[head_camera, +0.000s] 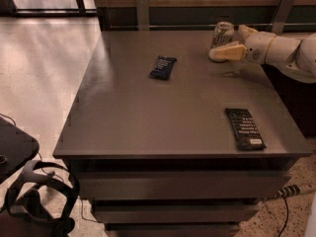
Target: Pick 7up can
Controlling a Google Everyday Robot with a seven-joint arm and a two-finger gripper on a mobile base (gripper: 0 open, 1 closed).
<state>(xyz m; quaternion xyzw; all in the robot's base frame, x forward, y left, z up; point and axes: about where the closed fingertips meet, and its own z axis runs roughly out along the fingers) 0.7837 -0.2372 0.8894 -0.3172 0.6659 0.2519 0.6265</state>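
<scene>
The 7up can (222,33) stands upright at the far right of the grey table (148,112). It has a pale body and a shiny top. My gripper (227,43) reaches in from the right on a white arm (279,51). It is open around the can. One cream finger (227,53) lies along the can's near side, and the other shows at its far right side. The can's right side and base are partly hidden by the fingers.
A dark blue snack wrapper (162,67) lies flat at the table's middle back. A black wrapper (245,128) lies near the front right edge. Two metal posts (142,11) stand behind the table. Drawers sit below; black gear (34,196) sits on the floor at left.
</scene>
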